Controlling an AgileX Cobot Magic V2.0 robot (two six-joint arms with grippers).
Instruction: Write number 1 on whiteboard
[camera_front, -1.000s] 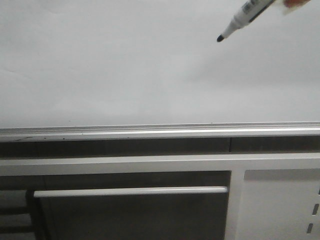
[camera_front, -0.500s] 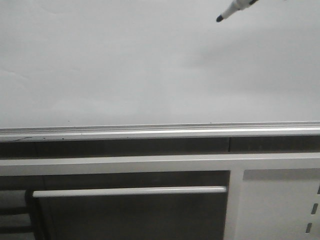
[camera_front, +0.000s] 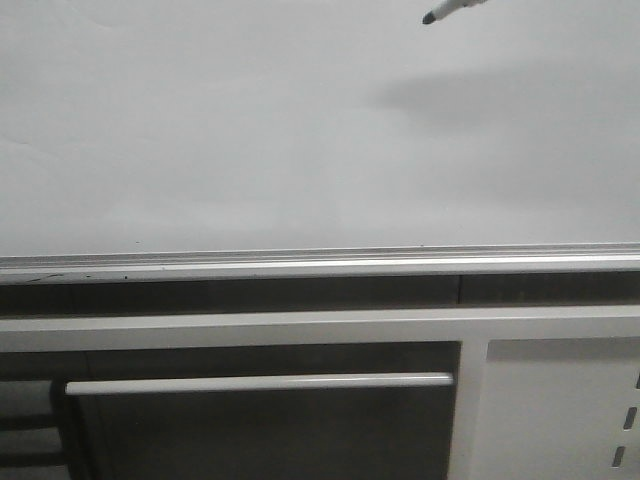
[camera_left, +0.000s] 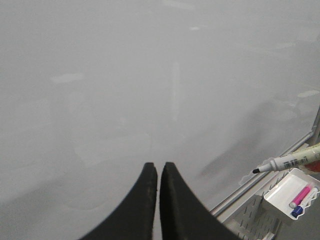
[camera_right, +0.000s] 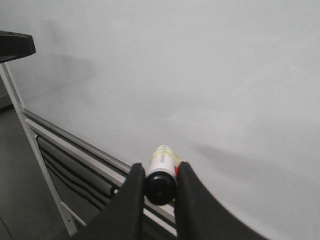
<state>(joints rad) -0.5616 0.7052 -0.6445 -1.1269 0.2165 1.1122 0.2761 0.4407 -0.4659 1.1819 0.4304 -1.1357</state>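
— How did the whiteboard (camera_front: 250, 130) look?
— Pale grey, glossy and bare, filling the front view above its silver rail (camera_front: 300, 262).
— The grippers?
— The right gripper (camera_right: 159, 186) clamped a marker (camera_right: 162, 172); the left gripper (camera_left: 158, 175) sat nearly closed, holding nothing.

You see only the marker (camera_front: 442, 11) tip against the whiteboard (camera_front: 250, 130) in the front view; its barrel runs off the top edge, the holding gripper unseen there.
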